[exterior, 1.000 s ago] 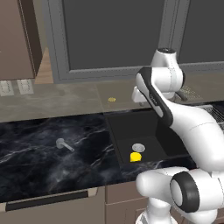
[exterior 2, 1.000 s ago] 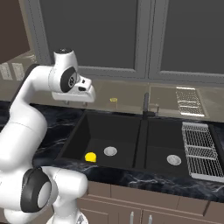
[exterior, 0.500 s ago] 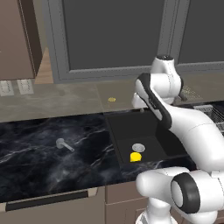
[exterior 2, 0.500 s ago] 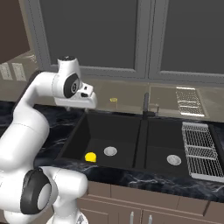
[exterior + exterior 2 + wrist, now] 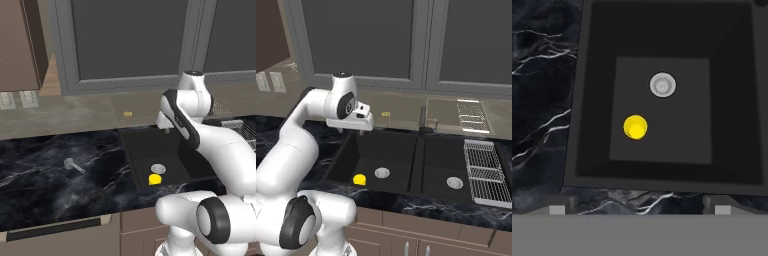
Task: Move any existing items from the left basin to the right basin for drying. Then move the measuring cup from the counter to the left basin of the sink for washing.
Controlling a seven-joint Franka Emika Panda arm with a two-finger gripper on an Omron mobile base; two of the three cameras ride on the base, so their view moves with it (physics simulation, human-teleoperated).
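A small yellow lump lies on the floor of the left basin, just in front of and left of its silver drain. My gripper hangs well above this basin, pointing down into it, open with nothing between its fingers. The right basin holds just its drain. The pale measuring cup rests on the black marble counter, well to the left of the sink.
A dark faucet rises behind the divider between the basins. A wire dish rack lies over the right part of the right basin. The yellow lump is mirrored in the shiny wall behind the sink. Wall outlets are at the far left.
The hand has come down and a little forward over the left basin. The jaws have stayed open. The yellow lump and the measuring cup have not moved.
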